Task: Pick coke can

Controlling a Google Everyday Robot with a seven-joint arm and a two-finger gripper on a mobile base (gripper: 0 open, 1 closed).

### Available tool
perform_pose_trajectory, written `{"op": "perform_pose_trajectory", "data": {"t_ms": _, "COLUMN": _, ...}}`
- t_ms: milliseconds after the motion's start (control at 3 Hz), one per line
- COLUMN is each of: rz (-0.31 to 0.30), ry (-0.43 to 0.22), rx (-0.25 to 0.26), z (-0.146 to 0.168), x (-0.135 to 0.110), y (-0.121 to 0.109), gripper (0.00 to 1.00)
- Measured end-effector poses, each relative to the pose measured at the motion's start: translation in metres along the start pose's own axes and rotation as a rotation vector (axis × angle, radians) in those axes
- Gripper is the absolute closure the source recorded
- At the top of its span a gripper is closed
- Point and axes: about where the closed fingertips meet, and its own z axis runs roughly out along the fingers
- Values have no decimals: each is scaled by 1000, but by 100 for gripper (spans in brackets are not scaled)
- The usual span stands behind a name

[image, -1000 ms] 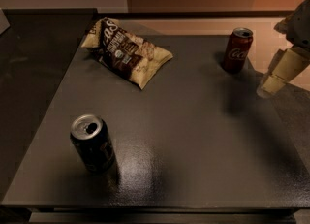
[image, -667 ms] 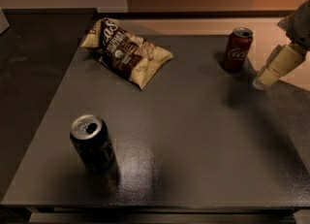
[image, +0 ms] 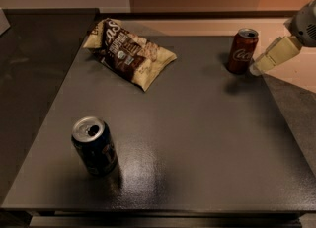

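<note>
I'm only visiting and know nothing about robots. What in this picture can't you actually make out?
- Gripper, just right of the coke can: the right edge of the camera view cuts off the arm behind it, and contact with the can is unclear.
- Dark can: its label is too dark to read.
- Chip bag: the fine print is too small to read.
- Table: the bottom edge hides what is underneath.

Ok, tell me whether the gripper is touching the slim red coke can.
Cannot tell. In the camera view the gripper ends right beside the slim red coke can, low down; neither gap nor contact shows plainly.
</note>
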Motion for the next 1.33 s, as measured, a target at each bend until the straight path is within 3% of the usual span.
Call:
{"op": "perform_pose_trajectory", "data": {"t_ms": 667, "rz": 135, "ry": -72, "rx": -6, "z": 43, "x": -7, "y": -31, "gripper": 0}}
{"op": "perform_pose_trajectory", "data": {"t_ms": 1333, "rz": 212, "ry": -112, "rx": 1, "z": 71, "x": -10, "y": -56, "gripper": 0}}
